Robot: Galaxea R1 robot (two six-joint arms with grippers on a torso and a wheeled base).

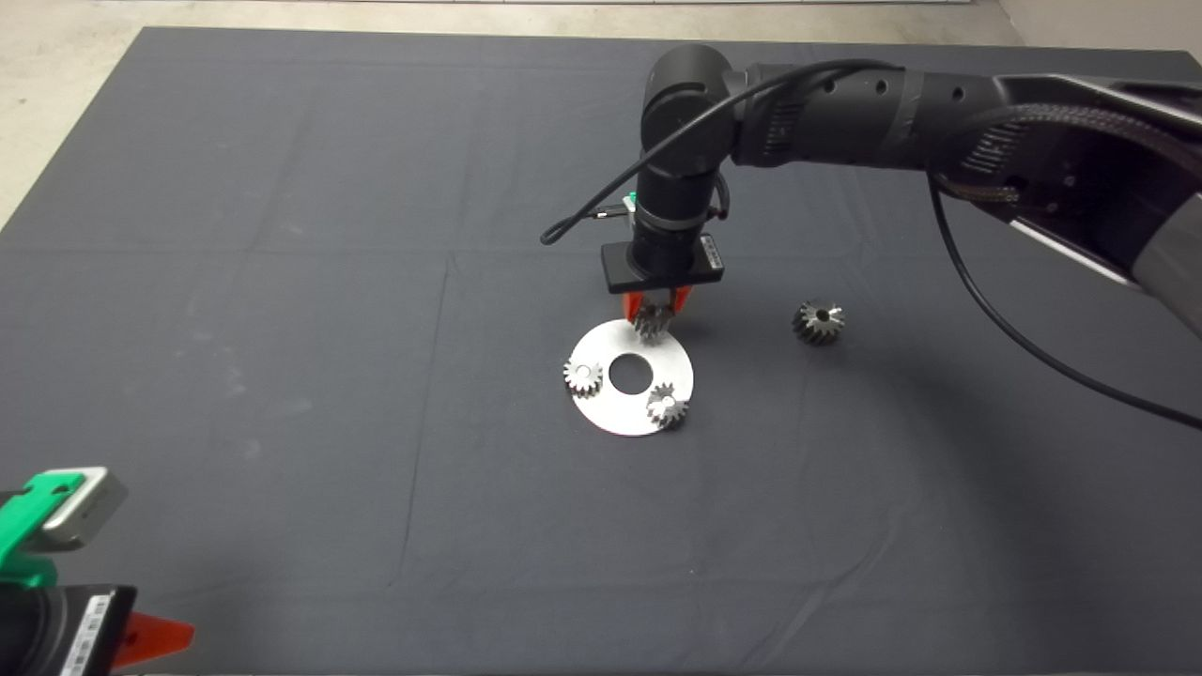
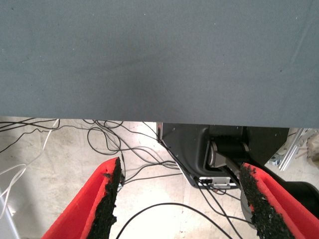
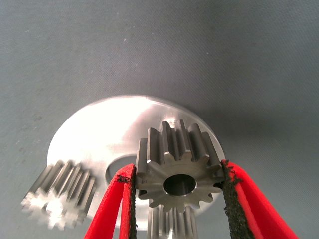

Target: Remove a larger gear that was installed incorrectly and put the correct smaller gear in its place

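My right gripper [image 1: 654, 310] hangs straight down over the far rim of the round silver plate [image 1: 615, 413], shut on a smaller gear [image 1: 651, 323]. The right wrist view shows this smaller gear [image 3: 179, 172] clamped between the two pads, bore facing the camera, just over the plate [image 3: 114, 129]; contact with the plate cannot be judged. Two other small gears [image 1: 583, 377] [image 1: 667, 406] sit on the plate beside its centre hole. The larger gear [image 1: 818, 322] lies on the mat to the plate's right, apart from it. My left gripper [image 1: 150, 637] is parked at the lower left, open.
The dark mat [image 1: 282, 282] covers the table, with pale floor beyond its far edge. The right arm [image 1: 845, 113] reaches in across the upper right, a black cable hanging from it. The left wrist view shows the mat's edge, floor cables [image 2: 99, 134] and the robot's base.
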